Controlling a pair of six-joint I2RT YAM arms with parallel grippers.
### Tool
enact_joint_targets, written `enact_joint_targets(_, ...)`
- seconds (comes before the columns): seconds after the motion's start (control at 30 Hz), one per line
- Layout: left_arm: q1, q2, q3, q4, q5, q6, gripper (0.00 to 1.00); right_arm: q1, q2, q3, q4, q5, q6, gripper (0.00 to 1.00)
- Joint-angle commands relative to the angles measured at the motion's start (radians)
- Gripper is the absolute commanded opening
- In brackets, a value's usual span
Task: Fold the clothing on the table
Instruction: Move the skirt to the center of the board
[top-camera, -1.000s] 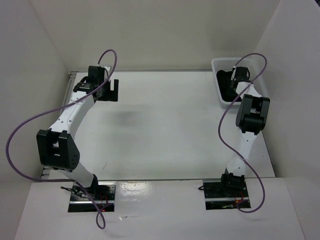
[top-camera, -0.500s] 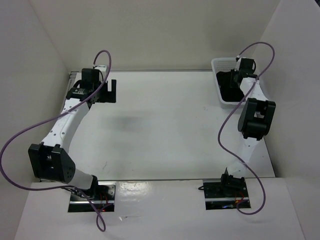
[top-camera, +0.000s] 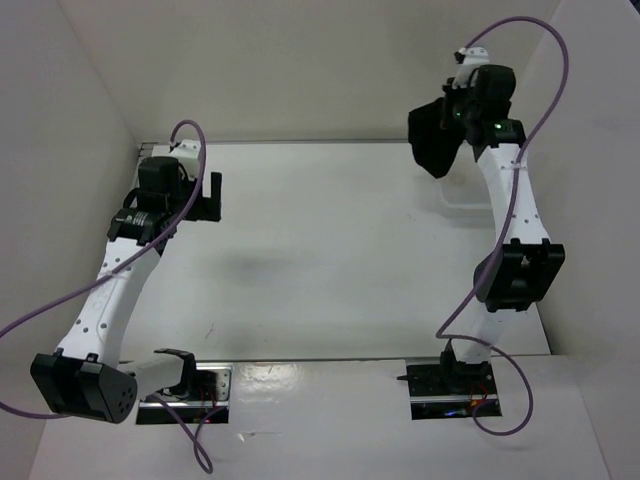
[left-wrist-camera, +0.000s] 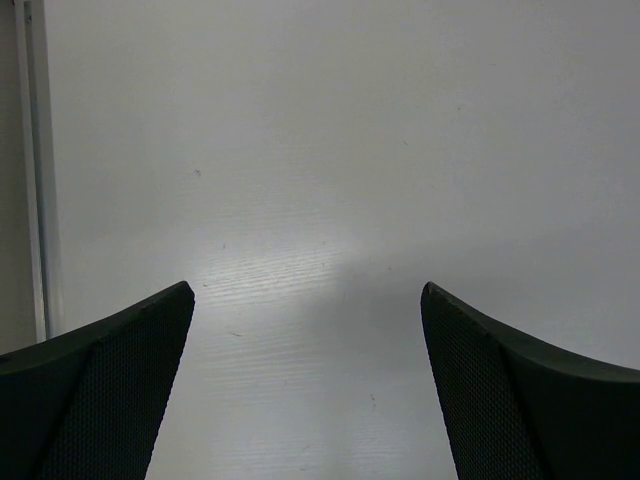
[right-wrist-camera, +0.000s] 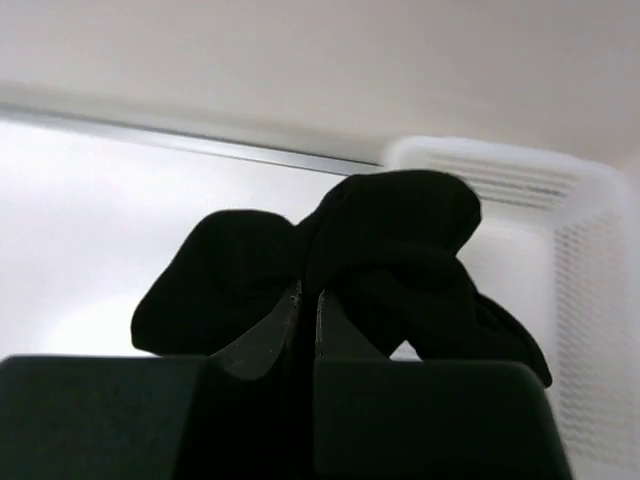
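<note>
**Q:** Where is the clothing, and what has hold of it?

**A:** The plain black soft fabric garment (top-camera: 432, 140) hangs in the air over the far right corner of the large flat white tabletop (top-camera: 320, 260). It is bunched into a loose lump just above and beside the white plastic mesh basket (right-wrist-camera: 575, 300). The right gripper (top-camera: 458, 112) is clenched on a fold of it. In the right wrist view the two fingers are pressed together with black cloth swelling out on both sides of them (right-wrist-camera: 308, 300). The left gripper (top-camera: 205, 197) is at the far left, well apart from the garment. Its jaws are spread wide over bare table and grasp nothing (left-wrist-camera: 305, 290).

**Q:** How will the garment handle, and where should it be taken?

**A:** It looks light and limp, with no stiffness. It droops and folds over itself from a single pinch point. It should not slip or break, but it will fall in a heap and not lie flat. No hem, corner or sleeve can be made out in the bundle. To my mind it should first be laid down on the open middle of the table. After that each gripper could pinch an outer edge or corner and draw it flat.
</note>
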Motion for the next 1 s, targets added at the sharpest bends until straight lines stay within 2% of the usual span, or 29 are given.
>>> enact_joint_targets(0.0, 0.006, -0.022, -0.04, 0.038, 0.003, 0.032, 1.0, 0.139, -0.084, 0.04, -0.06, -0.065, -0.011, 0.0)
enact_joint_targets(0.07, 0.006, -0.022, -0.049, 0.038, 0.015, 0.041, 1.0, 0.245, -0.11, 0.017, -0.083, -0.053, -0.022, 0.0)
enact_joint_targets(0.1, 0.006, -0.022, -0.06, 0.038, 0.024, 0.041, 1.0, 0.306, -0.119, 0.001, -0.083, -0.043, -0.043, 0.6)
enact_joint_targets(0.13, 0.006, -0.022, -0.06, 0.038, 0.024, 0.041, 1.0, 0.334, -0.14, -0.053, -0.068, -0.027, -0.043, 0.87)
enact_joint_targets(0.17, 0.006, -0.022, -0.06, 0.029, 0.033, 0.05, 1.0, 0.362, -0.153, -0.089, -0.052, 0.019, -0.059, 0.99)
enact_joint_targets(0.23, 0.006, -0.013, -0.069, 0.029, 0.043, 0.05, 1.0, 0.414, -0.173, -0.198, -0.005, 0.067, -0.083, 0.99)
enact_joint_targets(0.47, 0.006, 0.041, -0.069, -0.003, 0.148, 0.092, 1.0, 0.38, -0.107, -0.358, 0.034, 0.153, -0.102, 0.98)
enact_joint_targets(0.6, -0.019, 0.127, -0.048, -0.038, 0.17, 0.11, 1.0, 0.38, -0.023, -0.388, 0.034, 0.139, -0.111, 0.9)
enact_joint_targets(0.83, -0.054, 0.19, -0.037, -0.04, 0.181, 0.11, 1.0, 0.38, 0.14, -0.367, 0.012, 0.032, -0.111, 0.66)
enact_joint_targets(0.97, -0.091, 0.24, -0.037, -0.049, 0.155, 0.11, 1.0, 0.393, 0.198, -0.367, 0.012, -0.02, -0.1, 0.59)
